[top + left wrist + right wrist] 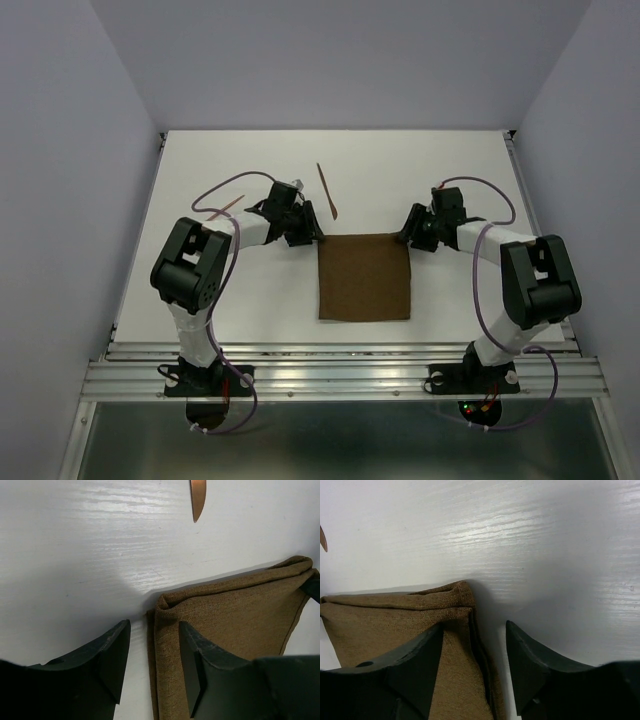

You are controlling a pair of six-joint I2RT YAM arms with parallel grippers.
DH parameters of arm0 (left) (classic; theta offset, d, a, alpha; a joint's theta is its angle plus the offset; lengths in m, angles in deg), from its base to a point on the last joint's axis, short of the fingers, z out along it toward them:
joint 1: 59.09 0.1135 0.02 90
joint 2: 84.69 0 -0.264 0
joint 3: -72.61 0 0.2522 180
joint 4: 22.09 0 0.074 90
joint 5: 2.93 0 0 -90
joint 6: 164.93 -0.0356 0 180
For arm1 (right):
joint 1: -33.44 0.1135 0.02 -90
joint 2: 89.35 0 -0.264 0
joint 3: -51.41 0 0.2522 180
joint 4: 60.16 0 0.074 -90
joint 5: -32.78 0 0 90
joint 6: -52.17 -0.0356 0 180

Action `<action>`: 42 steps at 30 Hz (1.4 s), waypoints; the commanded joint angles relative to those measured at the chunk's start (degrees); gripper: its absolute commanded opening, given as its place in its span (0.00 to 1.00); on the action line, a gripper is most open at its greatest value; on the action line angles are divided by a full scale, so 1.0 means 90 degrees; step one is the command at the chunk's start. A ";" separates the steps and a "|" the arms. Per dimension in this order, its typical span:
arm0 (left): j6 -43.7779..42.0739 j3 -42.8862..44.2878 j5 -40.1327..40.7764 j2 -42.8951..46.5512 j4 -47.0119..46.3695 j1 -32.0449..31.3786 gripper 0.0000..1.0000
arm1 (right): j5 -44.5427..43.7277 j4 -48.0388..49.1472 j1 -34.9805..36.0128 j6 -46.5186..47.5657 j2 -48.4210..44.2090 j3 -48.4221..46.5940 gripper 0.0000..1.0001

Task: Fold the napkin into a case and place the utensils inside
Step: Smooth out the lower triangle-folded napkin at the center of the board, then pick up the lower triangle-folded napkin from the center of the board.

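The dark brown napkin (pixel 364 277) lies folded into a flat rectangle in the middle of the table, its layers doubled at the far edge. My left gripper (pixel 318 238) is open at its far left corner; in the left wrist view the gripper (pixel 154 630) straddles the napkin (pixel 235 615) edge without pinching it. At the far right corner my right gripper (pixel 404 238) is open too, standing (pixel 474 627) astride the folded napkin (pixel 380 620) edge. One reddish-brown utensil (pixel 327 191) lies beyond the cloth, its tip (pixel 198 500) in the left wrist view. A second utensil (pixel 226 208) lies just beyond the left arm.
The white table (pixel 470 170) ends at grey walls at the back and sides. A metal rail (pixel 340 375) runs along the near edge by the arm bases. Purple cables (pixel 215 190) loop off both arms over the table.
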State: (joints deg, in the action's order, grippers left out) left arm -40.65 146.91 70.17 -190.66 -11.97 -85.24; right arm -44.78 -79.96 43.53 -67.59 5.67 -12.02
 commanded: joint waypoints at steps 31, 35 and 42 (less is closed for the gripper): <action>0.0351 0.1145 0.1000 -0.0823 0.1049 -0.0434 0.00 | -0.0328 -0.0745 -0.0047 0.0445 -0.0305 -0.0438 0.62; 0.0273 0.1155 0.0922 -0.0881 0.1020 -0.0415 0.00 | -0.0309 -0.0676 -0.0047 0.0406 -0.0168 -0.0555 0.62; 0.0107 0.1184 0.0883 -0.0930 0.1088 -0.0346 0.00 | -0.0280 -0.0306 -0.0047 0.0279 0.0310 -0.0692 0.59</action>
State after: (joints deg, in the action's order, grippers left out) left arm -37.06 156.74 77.23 -197.13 -5.04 -88.96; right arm -47.75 -85.73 43.53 -64.84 6.68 -15.84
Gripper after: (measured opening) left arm 0.017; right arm 0.598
